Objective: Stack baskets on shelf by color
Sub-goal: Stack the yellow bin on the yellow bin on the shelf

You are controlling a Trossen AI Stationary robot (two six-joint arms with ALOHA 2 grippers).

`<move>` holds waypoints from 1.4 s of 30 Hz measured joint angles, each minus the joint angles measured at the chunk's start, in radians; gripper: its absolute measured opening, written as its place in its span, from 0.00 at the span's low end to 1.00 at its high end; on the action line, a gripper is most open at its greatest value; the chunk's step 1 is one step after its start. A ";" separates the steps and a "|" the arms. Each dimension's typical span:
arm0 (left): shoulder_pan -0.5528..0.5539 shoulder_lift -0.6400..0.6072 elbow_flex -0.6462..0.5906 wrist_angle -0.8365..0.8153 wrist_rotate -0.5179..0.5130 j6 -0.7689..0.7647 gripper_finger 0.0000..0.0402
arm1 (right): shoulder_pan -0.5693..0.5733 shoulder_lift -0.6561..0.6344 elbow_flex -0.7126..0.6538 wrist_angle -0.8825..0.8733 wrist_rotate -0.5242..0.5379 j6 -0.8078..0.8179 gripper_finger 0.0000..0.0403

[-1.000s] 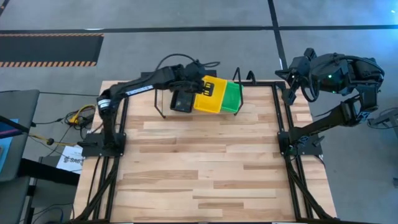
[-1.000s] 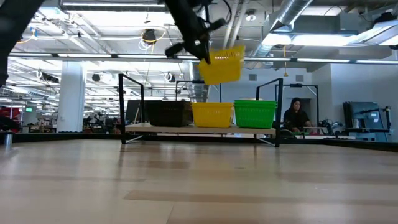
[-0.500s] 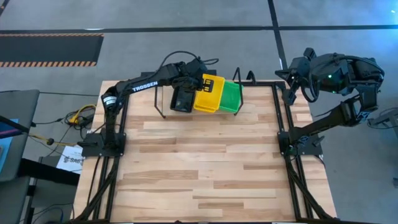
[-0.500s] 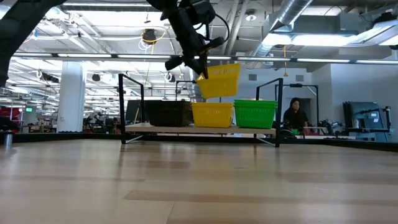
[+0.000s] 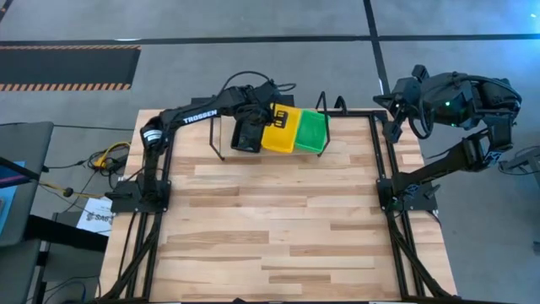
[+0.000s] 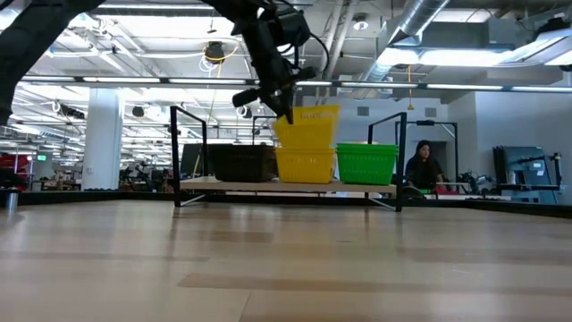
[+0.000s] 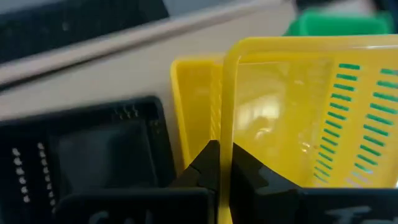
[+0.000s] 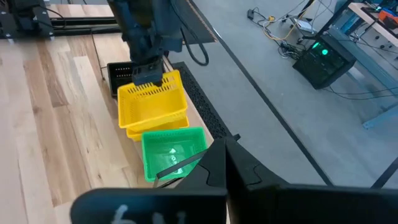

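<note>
High view: the left gripper [image 5: 268, 116] pinches the rim of a yellow perforated plastic basket [image 5: 285, 128] above the low black wire shelf [image 5: 221, 145], between black and green stacks. The right gripper [image 5: 396, 97] waits folded off the table's far corner; its fingers are shut.

Low view: the held basket shows just above the seated yellow basket [image 6: 305, 165], slightly tilted; it might jam crooked.

Left wrist view: fingers [image 7: 210, 163] clamp the rim's edge, a thin hold that might slip.

Pale wood-plank table [image 5: 278, 219] — 1 low black wire shelf [image 6: 288, 186] at its far edge, both arm bases.
</note>
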 joint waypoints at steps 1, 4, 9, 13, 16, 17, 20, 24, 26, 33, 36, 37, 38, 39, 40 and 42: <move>0.000 0.004 -0.001 -0.014 0.009 0.003 0.00 | 0.000 0.000 0.000 0.000 0.000 0.000 0.01; 0.000 0.017 -0.002 0.010 0.012 0.010 0.00 | 0.000 0.000 0.000 0.000 0.000 -0.003 0.01; 0.001 0.017 -0.002 0.036 0.010 0.017 0.00 | 0.000 0.000 0.000 0.000 -0.001 -0.015 0.01; 0.014 0.017 -0.002 0.019 0.012 0.021 0.00 | 0.000 0.000 0.000 0.000 0.000 -0.015 0.01; 0.022 0.017 -0.002 -0.003 0.012 0.021 0.00 | 0.000 0.000 0.000 0.000 0.000 -0.015 0.01; 0.025 0.017 -0.002 -0.008 0.012 0.022 0.00 | 0.000 0.000 0.000 0.000 0.000 -0.015 0.01; 0.033 0.017 -0.002 -0.008 0.012 0.023 0.00 | 0.000 0.000 0.000 0.000 0.000 -0.015 0.01; 0.039 0.017 -0.002 -0.008 0.028 0.025 0.00 | 0.000 0.000 0.000 0.000 0.000 -0.015 0.01; 0.039 0.017 -0.002 -0.008 0.028 0.027 0.00 | 0.000 0.000 0.000 0.000 0.000 -0.014 0.01; 0.038 0.017 -0.002 0.004 0.060 0.040 0.00 | 0.000 0.000 0.000 0.000 0.000 -0.014 0.01; 0.038 0.017 -0.002 0.004 0.076 0.044 0.00 | 0.000 0.000 0.000 0.000 0.001 -0.014 0.01; 0.038 0.017 -0.002 0.004 0.083 0.047 0.00 | 0.000 0.000 0.000 0.000 0.001 -0.013 0.01; 0.038 0.017 -0.002 0.004 0.089 0.048 0.00 | 0.000 0.000 0.000 0.000 0.001 -0.011 0.01; 0.037 0.017 -0.002 0.004 0.092 0.048 0.00 | 0.000 0.000 0.000 0.000 0.001 -0.009 0.01; 0.037 0.017 -0.002 0.003 0.096 0.048 0.00 | 0.000 0.000 0.000 0.000 0.001 -0.006 0.01; 0.038 0.017 -0.002 -0.001 0.102 0.048 0.00 | 0.000 0.000 0.000 0.000 0.001 -0.004 0.01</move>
